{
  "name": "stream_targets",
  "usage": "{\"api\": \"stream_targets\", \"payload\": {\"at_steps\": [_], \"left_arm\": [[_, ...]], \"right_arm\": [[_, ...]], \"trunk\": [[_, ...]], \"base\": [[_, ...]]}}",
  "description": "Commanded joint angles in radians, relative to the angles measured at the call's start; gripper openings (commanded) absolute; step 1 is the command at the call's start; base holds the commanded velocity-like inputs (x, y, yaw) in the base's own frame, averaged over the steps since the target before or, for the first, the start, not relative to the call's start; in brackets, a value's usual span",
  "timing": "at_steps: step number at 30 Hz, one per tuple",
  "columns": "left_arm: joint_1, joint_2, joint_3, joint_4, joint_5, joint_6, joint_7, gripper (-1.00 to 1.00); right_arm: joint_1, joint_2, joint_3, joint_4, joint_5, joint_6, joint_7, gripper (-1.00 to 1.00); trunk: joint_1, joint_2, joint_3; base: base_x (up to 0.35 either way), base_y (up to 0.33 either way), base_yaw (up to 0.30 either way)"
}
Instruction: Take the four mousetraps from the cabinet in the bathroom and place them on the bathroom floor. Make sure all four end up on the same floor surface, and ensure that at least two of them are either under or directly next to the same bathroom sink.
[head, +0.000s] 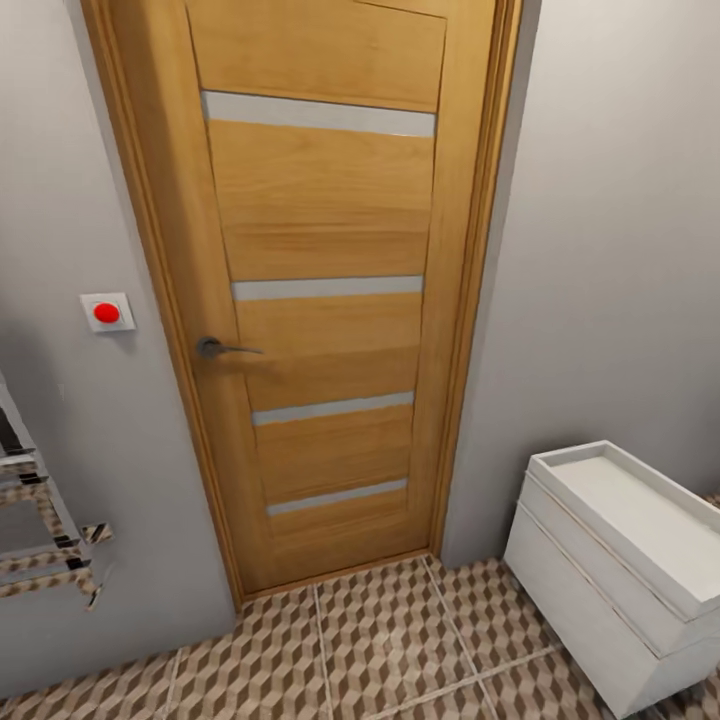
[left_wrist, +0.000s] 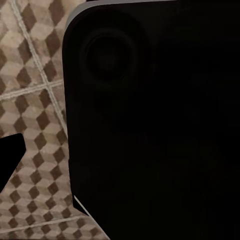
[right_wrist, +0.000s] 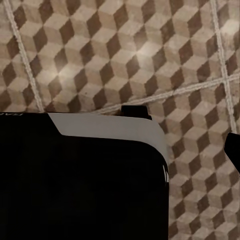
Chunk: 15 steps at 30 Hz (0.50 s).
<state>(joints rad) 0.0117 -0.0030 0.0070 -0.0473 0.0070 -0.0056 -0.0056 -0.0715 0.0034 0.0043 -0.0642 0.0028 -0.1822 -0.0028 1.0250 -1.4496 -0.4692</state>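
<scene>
A closed wooden door (head: 325, 290) with four pale horizontal strips and a dark lever handle (head: 222, 348) fills the head view, set in a grey wall (head: 610, 240). Left of the door, a white switch plate with a red button (head: 106, 313) sits on the wall just beside the frame, and lower at the picture's left edge hangs a chrome towel rail (head: 45, 535) whose bars mirror the tile pattern. At lower right stands a white wall-side drawer cabinet with a shallow recessed top, its flat fronts facing the tiles. The bathroom floor (head: 390, 640), in brown, beige and white cube-pattern tiles with pale grout lines, runs from the door's threshold to the cabinet's base. In the left wrist view, a large black rounded body of the robot (left_wrist: 150, 125) covers most of the tiles, and a dark tip (left_wrist: 10, 155) juts in at the edge; whether the left tool is spread or closed cannot be told. In the right wrist view, a black housing with a pale grey rim (right_wrist: 80, 175) lies over the same tile pattern, and the right tool's state likewise cannot be told.
</scene>
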Motion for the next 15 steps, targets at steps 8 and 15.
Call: {"api": "stream_targets", "payload": {"at_steps": [8,15], "left_arm": [[0.001,0.000,0.001,-0.002,0.001,-0.001,-0.001,1.00],[0.001,0.000,0.001,-0.002,0.001,-0.001,-0.001,1.00]], "right_arm": [[-0.001,-0.002,0.000,0.001,0.000,-0.003,0.000,1.00],[-0.001,-0.002,0.000,0.001,0.000,-0.003,0.000,1.00]], "trunk": [[0.000,0.000,-0.001],[0.000,0.000,-0.001]], "base": [[0.000,0.000,0.292],[0.000,0.000,0.293]]}}
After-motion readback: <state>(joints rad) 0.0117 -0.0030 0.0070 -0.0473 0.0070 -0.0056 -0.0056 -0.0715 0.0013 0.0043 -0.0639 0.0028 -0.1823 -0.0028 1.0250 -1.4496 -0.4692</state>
